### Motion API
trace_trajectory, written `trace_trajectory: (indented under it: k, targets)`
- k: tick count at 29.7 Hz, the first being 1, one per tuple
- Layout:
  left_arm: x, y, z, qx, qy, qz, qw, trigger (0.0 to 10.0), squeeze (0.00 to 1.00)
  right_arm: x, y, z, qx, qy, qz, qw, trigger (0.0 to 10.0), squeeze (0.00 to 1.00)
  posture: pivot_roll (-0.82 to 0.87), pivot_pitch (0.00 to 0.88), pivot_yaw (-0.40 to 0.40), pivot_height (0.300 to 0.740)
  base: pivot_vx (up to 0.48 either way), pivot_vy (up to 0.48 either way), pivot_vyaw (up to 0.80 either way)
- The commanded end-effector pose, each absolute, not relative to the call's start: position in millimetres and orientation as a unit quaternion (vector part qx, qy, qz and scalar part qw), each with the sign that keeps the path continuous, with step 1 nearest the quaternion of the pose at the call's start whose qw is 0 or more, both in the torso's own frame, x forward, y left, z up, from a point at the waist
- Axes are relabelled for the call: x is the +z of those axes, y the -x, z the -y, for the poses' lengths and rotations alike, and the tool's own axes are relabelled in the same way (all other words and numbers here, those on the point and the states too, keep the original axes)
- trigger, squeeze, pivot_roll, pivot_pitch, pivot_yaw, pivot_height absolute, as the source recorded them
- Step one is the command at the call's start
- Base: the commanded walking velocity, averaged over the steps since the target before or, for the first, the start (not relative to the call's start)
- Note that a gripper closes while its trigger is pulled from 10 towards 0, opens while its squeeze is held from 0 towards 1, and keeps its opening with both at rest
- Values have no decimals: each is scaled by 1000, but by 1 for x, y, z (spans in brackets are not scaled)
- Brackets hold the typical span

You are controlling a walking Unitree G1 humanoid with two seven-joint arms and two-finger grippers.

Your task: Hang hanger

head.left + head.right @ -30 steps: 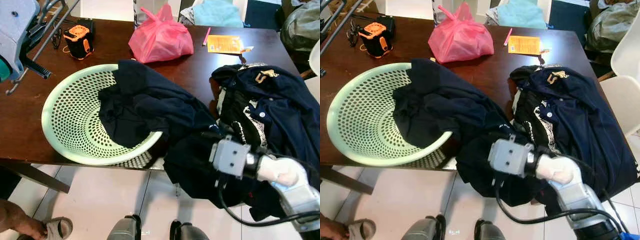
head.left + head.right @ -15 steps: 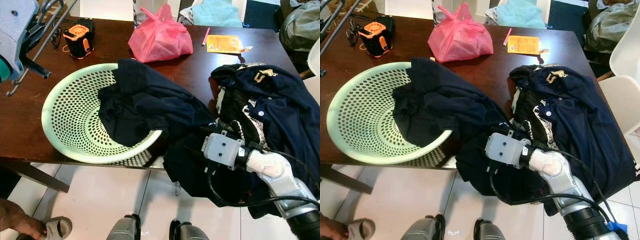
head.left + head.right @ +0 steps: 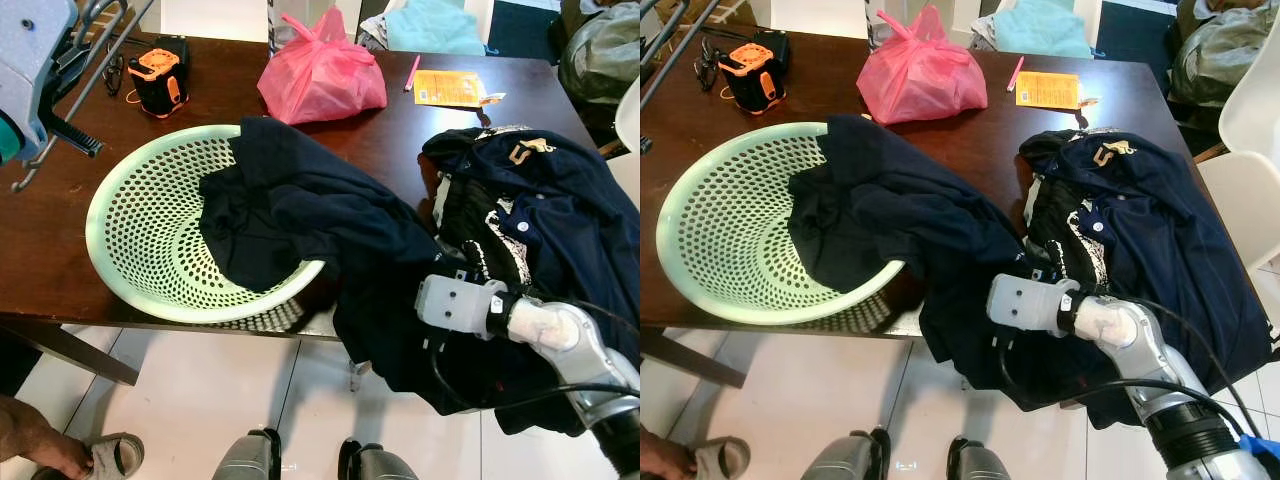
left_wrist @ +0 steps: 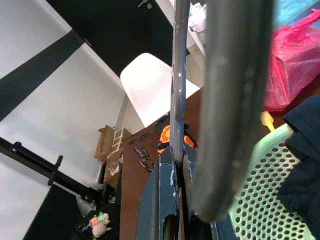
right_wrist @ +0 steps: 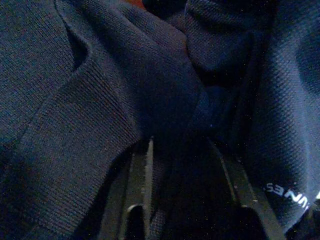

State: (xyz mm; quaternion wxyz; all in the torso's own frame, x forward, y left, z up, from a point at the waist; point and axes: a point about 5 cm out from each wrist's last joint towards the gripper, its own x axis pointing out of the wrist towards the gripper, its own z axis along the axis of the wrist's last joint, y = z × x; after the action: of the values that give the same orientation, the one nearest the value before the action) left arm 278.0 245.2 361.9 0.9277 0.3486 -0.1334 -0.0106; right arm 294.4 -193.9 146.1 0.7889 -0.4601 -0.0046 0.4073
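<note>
A grey hanger (image 3: 108, 48) is held up at the far left, over the table corner, with my left gripper (image 4: 172, 192) shut on its thin bar. A navy shirt (image 3: 300, 210) spills out of the pale green laundry basket (image 3: 110, 190) and droops over the table's front edge. My right gripper (image 5: 187, 185) is buried in that hanging cloth in front of the table edge; its fingers (image 5: 142, 185) have a bunched fold of the navy shirt between them. From above, its grey wrist block (image 3: 455, 305) sticks out of the fabric.
A second navy garment with white print (image 3: 540, 220) lies on the dark wooden table (image 3: 50, 260) at the right. A pink bag (image 3: 320, 75), an orange-black device (image 3: 160, 75) and a yellow packet (image 3: 448, 88) sit at the back. A person's foot (image 3: 40, 445) is on the floor, bottom left.
My right wrist has shifted slightly right and lower, dragging the hanging part of the navy shirt with it. The left arm and hanger have stayed put.
</note>
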Motion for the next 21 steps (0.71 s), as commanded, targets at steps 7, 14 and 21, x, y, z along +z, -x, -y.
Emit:
trace_trajectory:
  k: [7,14,21]
  targets:
    - [363,-275,-244,-10,-344,140,929,10000,0,146,-295,194,408,433,2,804,0,0,101,118,36,740,0,0,0]
    - [362,-274,-244,-8,-343,140,929,10000,0,157,-291,187,438,362,22,823,0,0,99,117,36,740,0,0,0]
    - [363,-276,-244,-7,-341,142,929,10000,0,224,-280,163,520,164,99,832,0,0,101,115,40,740,0,0,0]
